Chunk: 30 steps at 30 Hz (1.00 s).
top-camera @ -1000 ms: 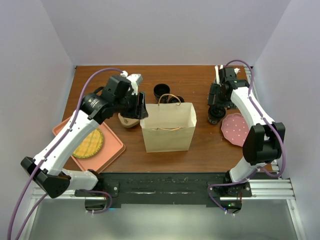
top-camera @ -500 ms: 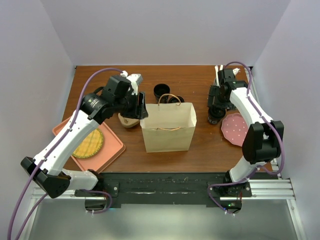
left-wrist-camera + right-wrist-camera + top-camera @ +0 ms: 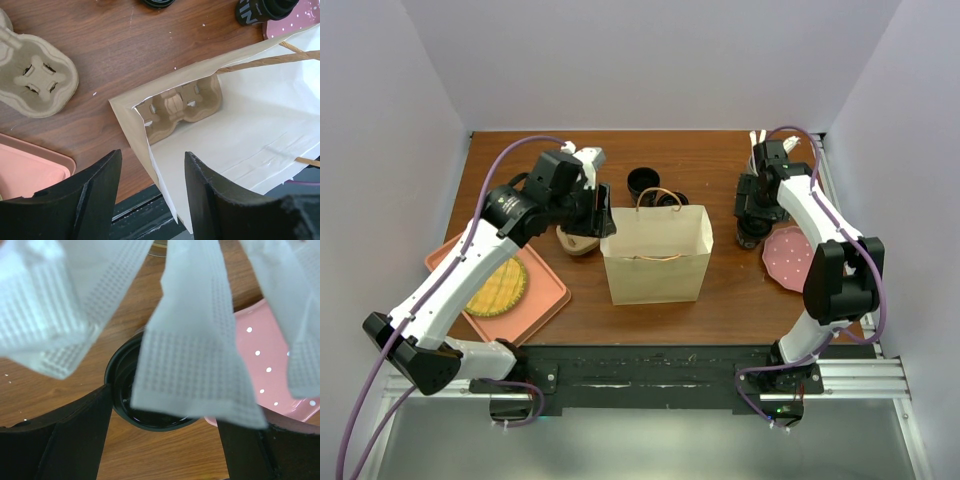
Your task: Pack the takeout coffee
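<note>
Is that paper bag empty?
No. Left wrist view shows a pulp cup carrier inside the open paper bag.

The left arm point(image 3: 455, 275) is extended to the left rim of the paper bag point(image 3: 655, 262). The left gripper point(image 3: 152, 161) is held over that rim with fingers parted. The right arm point(image 3: 832, 232) is folded well right of the bag, and the right gripper point(image 3: 162, 410) is pointed downward, jaws spread wide.
</note>
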### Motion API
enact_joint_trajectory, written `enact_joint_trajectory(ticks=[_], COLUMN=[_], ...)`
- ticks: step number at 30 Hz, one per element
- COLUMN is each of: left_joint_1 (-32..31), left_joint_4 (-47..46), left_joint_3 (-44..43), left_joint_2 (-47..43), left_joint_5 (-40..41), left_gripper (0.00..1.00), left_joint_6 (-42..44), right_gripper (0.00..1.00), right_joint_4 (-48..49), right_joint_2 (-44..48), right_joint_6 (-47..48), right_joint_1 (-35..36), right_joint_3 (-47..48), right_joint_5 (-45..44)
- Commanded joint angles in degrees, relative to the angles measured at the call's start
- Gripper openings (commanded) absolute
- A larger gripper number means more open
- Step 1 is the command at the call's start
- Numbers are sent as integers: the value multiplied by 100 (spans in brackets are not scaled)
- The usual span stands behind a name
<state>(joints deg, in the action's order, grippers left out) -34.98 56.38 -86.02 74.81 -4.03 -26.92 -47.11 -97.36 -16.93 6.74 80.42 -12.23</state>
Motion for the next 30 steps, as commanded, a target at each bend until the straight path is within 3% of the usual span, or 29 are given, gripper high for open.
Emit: enact_joint_trajectory(ticks=[1, 10, 17, 25, 27, 28, 30], left_joint_1=[27, 35, 27, 27, 35, 27, 27], left_joint_4=[-118, -110, -31, 40, 49, -21, -101], left_joint_3=[-196, -275, -547, -653, -715, -741, -855], left_joint_2=[16, 60, 262, 587, 649, 719, 825], left_joint_5=[-10, 16, 104, 385, 551, 614, 544], left_gripper=[58, 58, 58, 47, 40, 22, 3], left_joint_6=[46, 64, 99, 169, 309, 397, 730], right_gripper=[81, 75, 66, 61, 61, 61, 60], right_joint_4=[150, 106, -8, -149, -166, -175, -228], right_joint_2=[-11, -11, 217, 832, 1017, 1078, 1263], right_joint_6=[-12, -39, -39, 40, 32, 32, 23], right_joint_1=[2, 2, 20, 152, 213, 240, 354], right_joint_3=[9, -53, -97, -518, -659, -703, -835], right_joint_5=[63, 71, 300, 510, 581, 677, 696])
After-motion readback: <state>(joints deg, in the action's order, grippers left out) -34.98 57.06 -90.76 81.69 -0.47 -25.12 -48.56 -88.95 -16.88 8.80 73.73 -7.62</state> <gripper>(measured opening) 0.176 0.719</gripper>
